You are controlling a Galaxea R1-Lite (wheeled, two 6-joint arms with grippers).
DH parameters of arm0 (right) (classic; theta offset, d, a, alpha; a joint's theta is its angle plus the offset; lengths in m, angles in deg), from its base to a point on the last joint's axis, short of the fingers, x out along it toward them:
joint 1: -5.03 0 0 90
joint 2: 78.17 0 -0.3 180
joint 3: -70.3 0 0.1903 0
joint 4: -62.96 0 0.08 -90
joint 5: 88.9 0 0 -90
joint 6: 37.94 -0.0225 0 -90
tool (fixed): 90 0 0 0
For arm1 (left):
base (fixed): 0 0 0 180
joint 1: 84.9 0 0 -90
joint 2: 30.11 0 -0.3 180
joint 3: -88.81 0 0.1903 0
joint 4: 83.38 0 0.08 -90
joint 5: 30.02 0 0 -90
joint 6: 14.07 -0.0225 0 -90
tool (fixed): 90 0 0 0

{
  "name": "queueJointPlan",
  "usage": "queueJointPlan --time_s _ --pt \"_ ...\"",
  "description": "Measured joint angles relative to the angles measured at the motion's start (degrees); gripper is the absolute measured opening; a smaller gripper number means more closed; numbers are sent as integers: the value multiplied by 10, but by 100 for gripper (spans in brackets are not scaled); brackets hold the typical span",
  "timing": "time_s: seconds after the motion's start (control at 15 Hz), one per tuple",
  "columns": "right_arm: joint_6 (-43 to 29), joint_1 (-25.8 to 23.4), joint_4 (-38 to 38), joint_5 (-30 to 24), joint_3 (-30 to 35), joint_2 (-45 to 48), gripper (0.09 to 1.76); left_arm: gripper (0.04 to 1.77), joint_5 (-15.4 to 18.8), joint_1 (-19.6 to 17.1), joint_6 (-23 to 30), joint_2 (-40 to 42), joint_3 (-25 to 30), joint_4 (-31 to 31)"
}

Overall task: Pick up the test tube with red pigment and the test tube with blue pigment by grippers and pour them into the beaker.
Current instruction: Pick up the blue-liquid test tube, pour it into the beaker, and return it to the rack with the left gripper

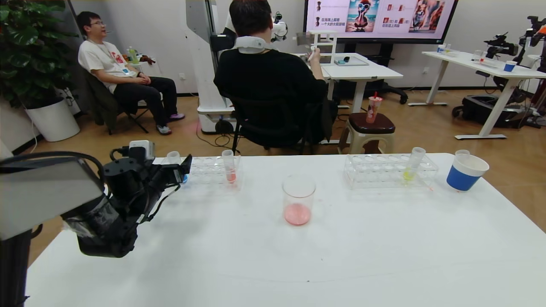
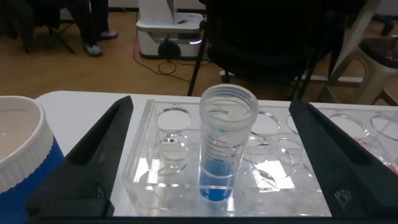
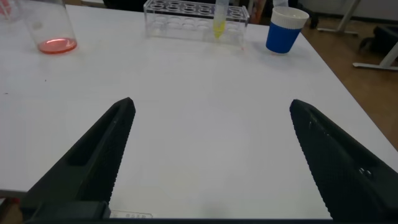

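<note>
With the left gripper (image 2: 211,155) spread wide around the blue tube (image 2: 222,149) in its rack (image 2: 149,180), it should centre, then pinch gently below the rim

We look over a white bench (image 1: 384,256) into an office with a wood-toned floor (image 1: 426,123) and pale walls. A potted plant (image 1: 30,51) stands far left beside a seated man in a white shirt (image 1: 115,68). A person in black (image 1: 264,81) sits facing a wall screen (image 1: 379,17). White desks (image 1: 482,64) stand right; a stool (image 1: 369,130) carries a drink cup (image 1: 374,108).
</note>
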Motion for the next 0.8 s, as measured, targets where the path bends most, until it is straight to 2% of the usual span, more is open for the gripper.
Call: queueJointPlan --time_s 0.2,0.67,0.8 --pt "0 0 0 0 0 0 174 175 -2 6 0 -19 -26 1" --pt "0 0 0 0 0 0 174 175 -2 7 -1 -30 -26 0" --pt "0 0 0 0 0 0 174 175 -15 8 0 -30 -26 0"
